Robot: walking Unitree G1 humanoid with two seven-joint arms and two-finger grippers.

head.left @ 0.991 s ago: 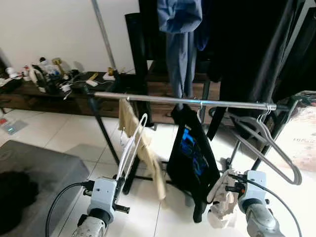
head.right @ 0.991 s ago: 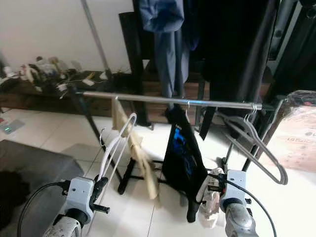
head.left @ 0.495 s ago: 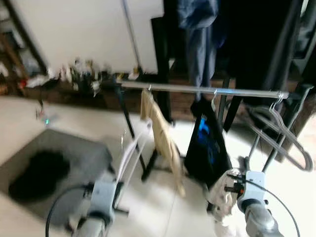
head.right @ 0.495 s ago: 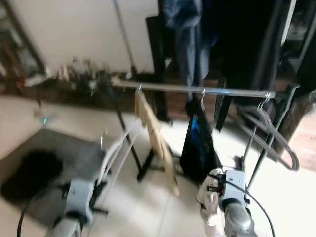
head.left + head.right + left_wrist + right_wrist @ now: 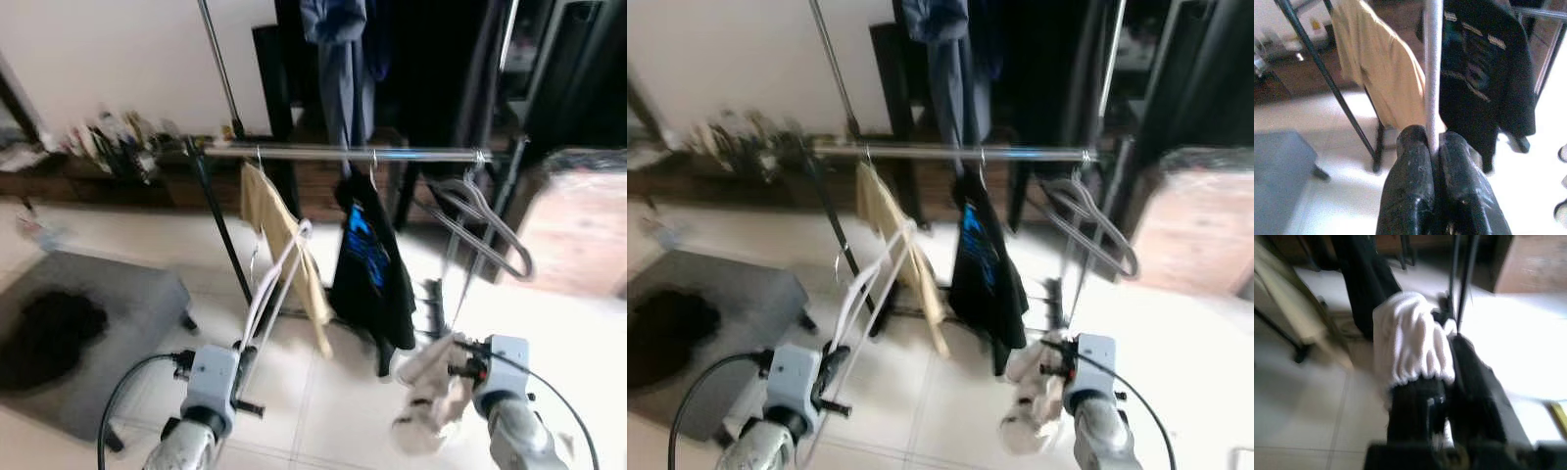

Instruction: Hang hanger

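Left wrist view showed the left gripper (image 5: 1434,147) clamped on the shaft of a white hanger (image 5: 277,279), which was held upright below and in front of the clothes rail (image 5: 343,152), not yet on it. Since a second earlier, the rail was seen from farther back and more squarely, so a camera shift was judged, not progress in hanging. The right gripper (image 5: 1447,374) was closed on a white cloth (image 5: 428,387), low beside the rail's black T-shirt (image 5: 370,264).
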